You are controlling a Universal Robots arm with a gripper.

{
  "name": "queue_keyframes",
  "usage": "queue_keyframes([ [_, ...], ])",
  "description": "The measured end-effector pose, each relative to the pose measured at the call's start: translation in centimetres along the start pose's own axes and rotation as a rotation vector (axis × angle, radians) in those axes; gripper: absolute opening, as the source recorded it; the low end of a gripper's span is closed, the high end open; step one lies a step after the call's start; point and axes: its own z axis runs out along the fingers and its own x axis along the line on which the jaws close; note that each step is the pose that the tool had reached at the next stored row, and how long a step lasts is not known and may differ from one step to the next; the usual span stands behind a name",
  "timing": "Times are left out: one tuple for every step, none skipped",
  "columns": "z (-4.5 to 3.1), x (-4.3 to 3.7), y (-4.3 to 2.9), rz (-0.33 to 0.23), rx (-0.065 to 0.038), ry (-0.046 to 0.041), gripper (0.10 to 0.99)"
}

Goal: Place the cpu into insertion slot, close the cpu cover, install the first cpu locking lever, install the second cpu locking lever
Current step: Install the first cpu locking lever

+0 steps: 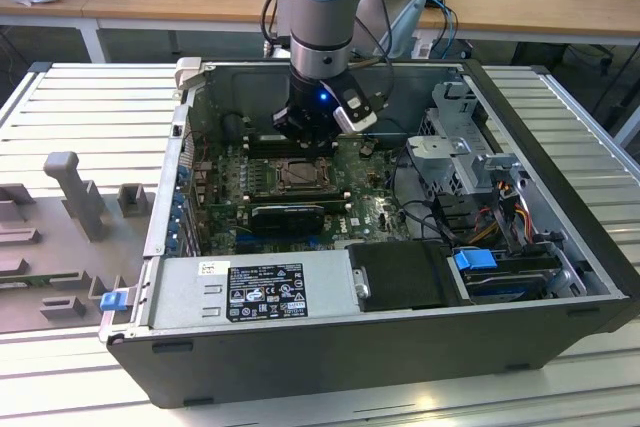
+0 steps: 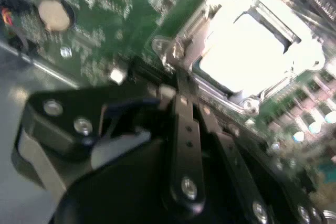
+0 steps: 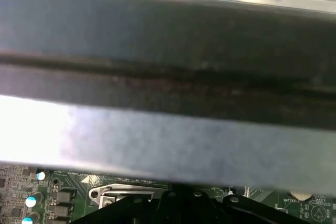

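The cpu lies flat in the insertion slot of the green motherboard, its pale face glaring bright in the second wrist view. The silvery cpu cover is down around it, framing the chip. My gripper hangs inside the open computer case, just behind the socket in the exterior view. In the second wrist view the black fingers stand pressed together, with the gripper tip at the socket's edge near a corner bracket. Nothing shows between the fingers. The cover's edge peeks out below the case wall in the first wrist view.
A long black card lies in front of the socket. The power supply and a black shroud fill the case front, and a drive cage with cables stands at the exterior view's right. The case wall runs close by.
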Motion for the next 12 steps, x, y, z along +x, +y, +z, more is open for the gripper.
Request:
queue_keyframes([
  [0.02,0.01,-0.01,0.000,0.000,0.0002,0.106],
  [0.02,0.01,-0.01,0.000,0.000,0.0003,0.106],
  [0.01,0.01,-0.01,0.000,0.001,0.0004,0.106],
  [-0.05,0.01,0.00,0.000,0.000,0.0003,0.106],
  [-0.29,0.00,0.03,0.000,0.000,0.0002,0.106],
  [-0.70,-0.01,0.08,0.000,0.001,0.0004,0.106],
  [-0.98,-0.02,0.11,0.000,0.001,0.0004,0.106],
  [-1.57,-0.03,0.18,0.000,0.001,0.0004,0.106],
  [-1.78,-0.04,0.21,-0.001,0.003,0.0006,0.106],
  [-1.80,-0.04,0.20,-0.001,0.003,0.0004,0.106],
  [-1.82,-0.03,0.13,-0.001,0.004,0.0006,0.106],
  [-1.83,-0.02,0.05,0.000,0.004,0.0006,0.106],
])
